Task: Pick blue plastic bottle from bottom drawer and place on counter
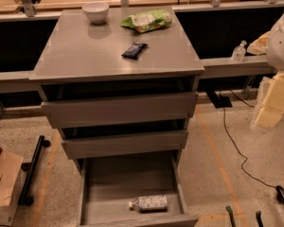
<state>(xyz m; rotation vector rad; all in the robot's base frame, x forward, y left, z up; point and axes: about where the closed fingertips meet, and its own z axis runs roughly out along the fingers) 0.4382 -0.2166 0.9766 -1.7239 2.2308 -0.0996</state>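
The blue plastic bottle (pixel 148 203), clear with a white cap and a pale label, lies on its side near the front of the bottom drawer (pixel 132 178), cap pointing left. The bottom drawer is pulled fully open; the two drawers above it are each slightly open. The counter (pixel 85 51) is the grey top of the cabinet. My gripper (pixel 270 110) hangs at the right edge of the view, cream-coloured, level with the upper drawers. It is well to the right of the cabinet, far above the bottle, and touches nothing.
On the counter stand a white bowl (pixel 95 11), a green snack bag (pixel 146 21) and a small dark packet (pixel 134 50). A clear pump bottle (pixel 238 51) sits on the right ledge. A black cable (pixel 229 136) runs across the floor. A cardboard box (pixel 2 183) stands at the lower left.
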